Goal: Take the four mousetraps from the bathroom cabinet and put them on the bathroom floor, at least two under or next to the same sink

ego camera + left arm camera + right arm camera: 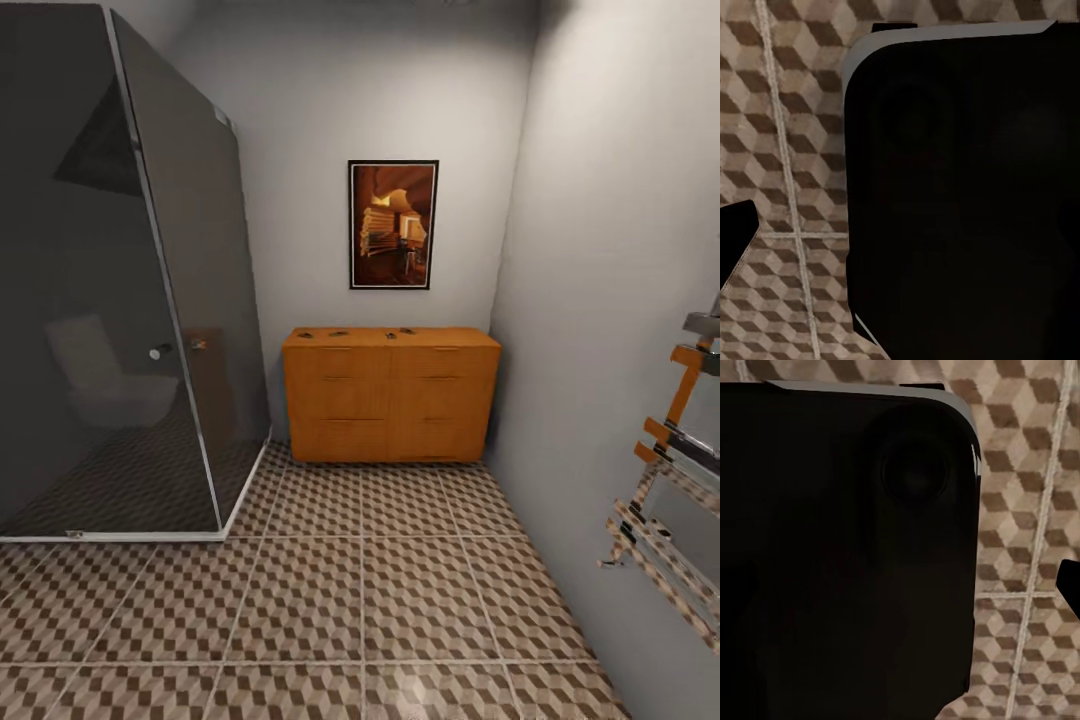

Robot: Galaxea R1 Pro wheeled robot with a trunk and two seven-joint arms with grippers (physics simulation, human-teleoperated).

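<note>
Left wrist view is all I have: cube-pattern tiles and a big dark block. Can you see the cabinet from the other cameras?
Observer: Yes. In the head view the orange-brown cabinet stands against the far wall, straight ahead across the bathroom floor.
Operator: Any mousetraps in sight?
Observer: Small dark items lie on the cabinet's top; they look like the mousetraps, though they are too small to count surely.
Operator: What flanks the path?
Observer: A dark glass shower enclosure on the left, a grey wall with a towel rack on the right.
</note>
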